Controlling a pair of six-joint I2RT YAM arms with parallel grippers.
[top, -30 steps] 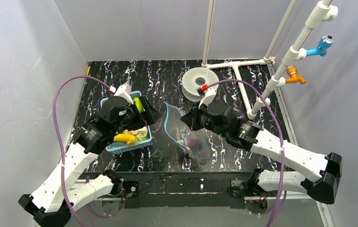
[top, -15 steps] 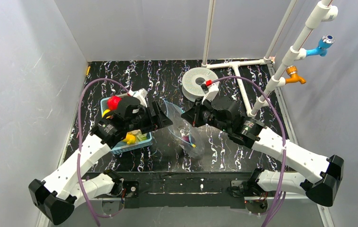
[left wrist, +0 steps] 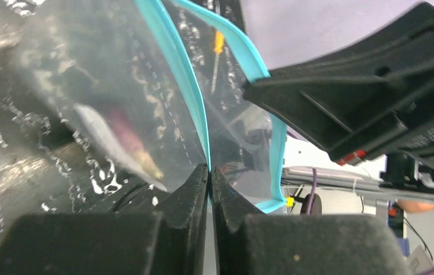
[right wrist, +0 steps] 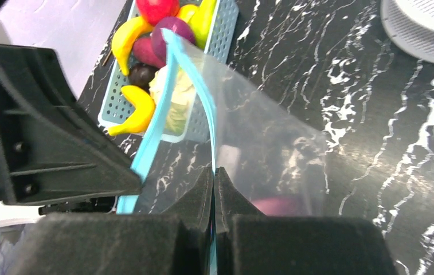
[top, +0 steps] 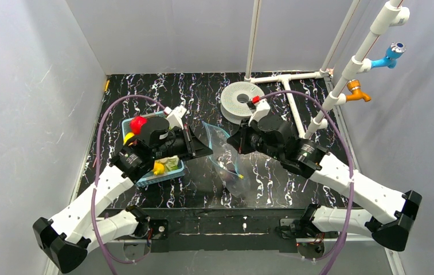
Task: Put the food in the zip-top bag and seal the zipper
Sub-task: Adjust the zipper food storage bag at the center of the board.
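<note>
Surface: black white-veined table [top: 203, 97], grey walls around, white perforated disc [top: 242, 98] lying at 12 o'clock from centre.
Zip-top bag: clear bag [top: 229, 163] is hanging at table centre, mouth up, belly sagging toward 6 o'clock.
Zipper: light-blue strip [right wrist: 206, 97] is running as two separate lips with a gap between them, so it is unsealed.
Left gripper [left wrist: 209, 172]: fingers are pressing fully together on one lip, at the mouth's 9 o'clock side.
Right gripper [right wrist: 214, 175]: fingers are likewise clamping tight on the other lip, at the 3 o'clock side.
Food: a purple eggplant [right wrist: 274, 205] is lying low inside the bag; banana [right wrist: 131, 112], red fruit [right wrist: 157, 7], cabbage [right wrist: 174, 94] and others are sitting in the blue basket [top: 157, 177], at 9 o'clock from the bag.
Step, my reading: arms are spreading the mouth; filling looks barely begun.
Next move, my reading: both arms are occupied, so one would need to let go, fetch from the basket and drop through the gap without the mouth collapsing.
</note>
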